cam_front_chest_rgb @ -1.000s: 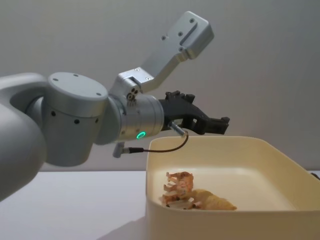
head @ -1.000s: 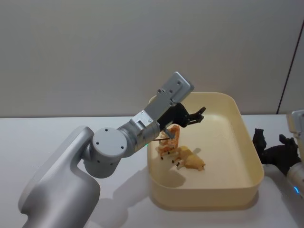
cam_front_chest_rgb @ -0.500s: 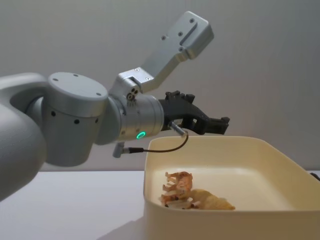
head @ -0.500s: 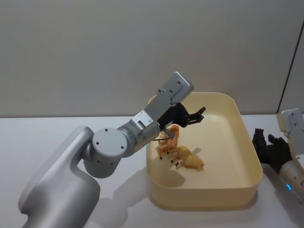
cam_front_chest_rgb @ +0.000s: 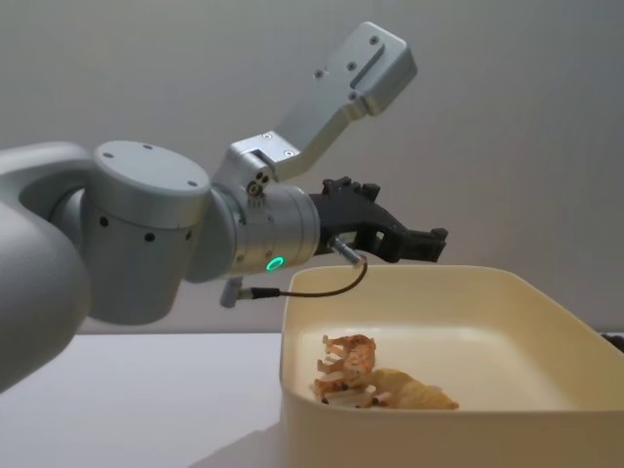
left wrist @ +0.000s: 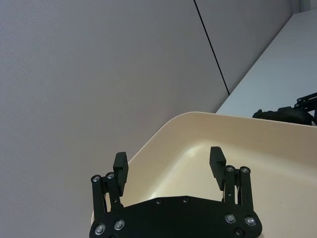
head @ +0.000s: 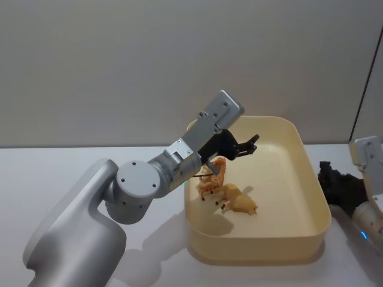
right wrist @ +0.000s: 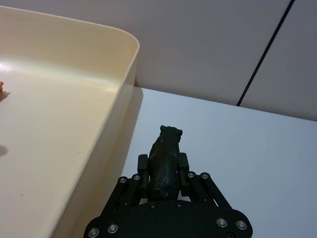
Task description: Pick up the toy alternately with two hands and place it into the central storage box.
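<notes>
Black toy bear sits clamped in the right gripper, just beside the yellow tub; left gripper hangs wide above two toys inside.

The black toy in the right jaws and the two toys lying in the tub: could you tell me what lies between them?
In the head view, the tub's bare floor and right wall separate the black toy, held by the right gripper, from the orange toy and tan toy.

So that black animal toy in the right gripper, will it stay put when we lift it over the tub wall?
Probably. The black animal toy looks like rigid moulded plastic, so it should not flex. The right gripper clamps its flanks, but the glossy, rounded body could slip or pivot. It looks small and light, so it will likely tumble onto its side in the storage box.
</notes>
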`<state>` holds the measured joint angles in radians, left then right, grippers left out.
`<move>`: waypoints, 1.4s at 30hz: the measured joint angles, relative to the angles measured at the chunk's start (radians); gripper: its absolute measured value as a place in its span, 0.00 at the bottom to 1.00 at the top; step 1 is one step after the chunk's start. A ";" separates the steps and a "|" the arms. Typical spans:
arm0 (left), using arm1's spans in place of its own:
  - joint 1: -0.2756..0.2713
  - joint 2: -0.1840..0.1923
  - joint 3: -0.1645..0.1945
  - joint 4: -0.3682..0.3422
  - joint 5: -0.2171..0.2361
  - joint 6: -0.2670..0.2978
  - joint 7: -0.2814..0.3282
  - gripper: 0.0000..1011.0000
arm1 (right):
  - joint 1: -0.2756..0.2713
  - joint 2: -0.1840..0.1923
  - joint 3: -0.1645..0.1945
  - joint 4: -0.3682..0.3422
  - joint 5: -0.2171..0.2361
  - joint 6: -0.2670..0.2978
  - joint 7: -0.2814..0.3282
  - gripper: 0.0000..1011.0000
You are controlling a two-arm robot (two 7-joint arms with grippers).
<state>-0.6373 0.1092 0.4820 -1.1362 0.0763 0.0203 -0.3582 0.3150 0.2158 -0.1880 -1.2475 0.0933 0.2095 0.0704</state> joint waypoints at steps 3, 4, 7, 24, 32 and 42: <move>0.000 0.000 0.000 0.000 0.000 0.000 0.000 0.99 | -0.011 0.004 0.004 -0.016 0.001 -0.007 -0.014 0.31; 0.000 0.000 0.000 0.000 0.000 0.000 0.000 0.99 | -0.018 0.007 0.007 -0.026 0.002 -0.013 -0.023 0.31; 0.000 0.000 0.000 0.000 0.000 0.000 0.000 0.99 | -0.027 0.011 0.011 -0.042 0.005 -0.023 -0.037 0.31; 0.000 0.000 0.000 0.000 0.000 0.000 0.000 0.99 | -0.054 0.031 0.043 -0.210 0.050 -0.067 -0.062 0.31; 0.000 0.000 0.000 0.000 0.000 0.000 0.000 0.99 | -0.026 0.013 0.035 -0.246 0.083 -0.049 -0.001 0.31; 0.000 0.000 0.000 0.000 0.000 0.000 0.000 0.99 | 0.031 -0.034 -0.004 -0.209 0.090 -0.006 0.078 0.31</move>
<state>-0.6373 0.1092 0.4819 -1.1362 0.0764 0.0203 -0.3582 0.3460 0.1820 -0.1919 -1.4569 0.1830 0.2040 0.1487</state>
